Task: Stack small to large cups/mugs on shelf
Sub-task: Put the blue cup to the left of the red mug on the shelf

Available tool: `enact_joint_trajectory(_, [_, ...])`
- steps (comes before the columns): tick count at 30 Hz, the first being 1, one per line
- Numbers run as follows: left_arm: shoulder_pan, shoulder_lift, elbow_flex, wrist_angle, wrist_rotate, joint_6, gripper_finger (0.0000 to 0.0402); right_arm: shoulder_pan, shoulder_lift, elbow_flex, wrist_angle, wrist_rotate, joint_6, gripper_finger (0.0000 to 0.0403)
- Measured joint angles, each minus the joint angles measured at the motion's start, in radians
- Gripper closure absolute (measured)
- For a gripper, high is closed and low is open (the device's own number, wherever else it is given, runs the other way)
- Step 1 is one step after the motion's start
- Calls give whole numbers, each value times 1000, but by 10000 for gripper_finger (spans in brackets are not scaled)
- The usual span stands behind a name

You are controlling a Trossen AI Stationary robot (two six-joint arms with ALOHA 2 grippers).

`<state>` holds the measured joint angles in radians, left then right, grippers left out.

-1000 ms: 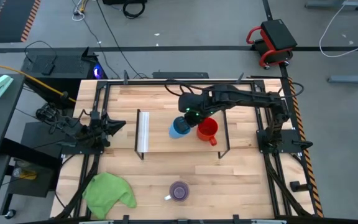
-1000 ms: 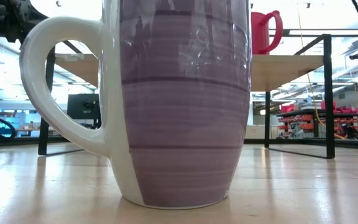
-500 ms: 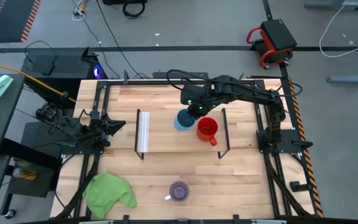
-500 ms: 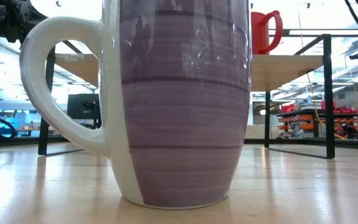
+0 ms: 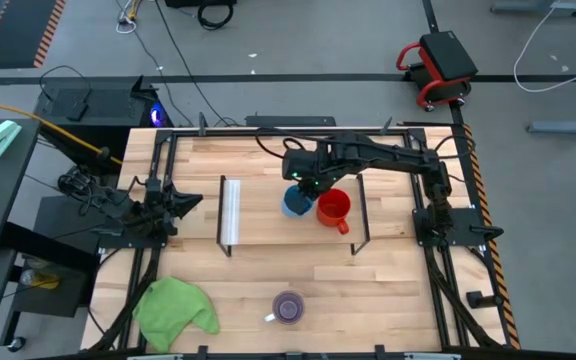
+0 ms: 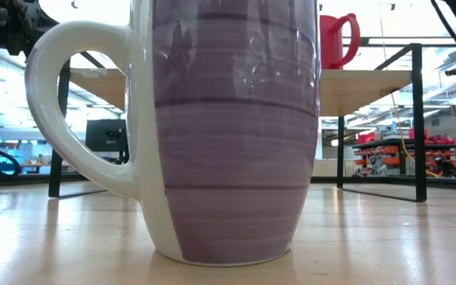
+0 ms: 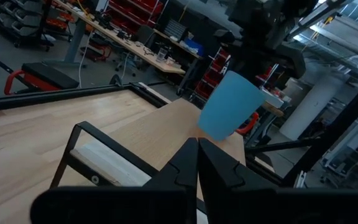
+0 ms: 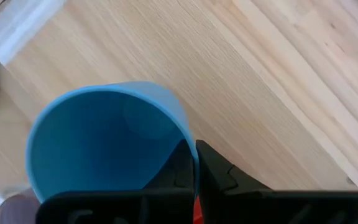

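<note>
While the right tool [image 5: 301,190] grips the blue cup [image 5: 294,203], the red mug [image 5: 333,208] stands beside.

A purple mug [image 6: 228,131] with a white handle [image 6: 74,107] stands upright on the wooden table [image 6: 386,237], very close to the camera, and fills most of the picture. Its handle points to the left. Behind it, the light-wood shelf [image 6: 366,89] rests on black metal end frames [image 6: 419,119]. A red mug [image 6: 337,39] stands on the shelf, partly hidden by the purple mug. A workshop room shows beyond.
</note>
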<state>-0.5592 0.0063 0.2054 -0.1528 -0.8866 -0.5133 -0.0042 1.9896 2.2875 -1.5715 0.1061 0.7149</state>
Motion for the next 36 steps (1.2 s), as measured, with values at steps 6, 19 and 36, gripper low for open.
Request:
enact_joint_trajectory(6, [0, 0, 0, -3, 0, 0, 385, 1, 0, 0, 0, -6, -12, 400])
enact_joint_trajectory(19, [0, 0, 0, -3, 0, -2, 378, 7, 0, -7, 0, -14, -44, 400])
enact_joint_trajectory(36, [0, 0, 0, -3, 1, -10, 378, 7, 0, -7, 0, -31, -80, 399])
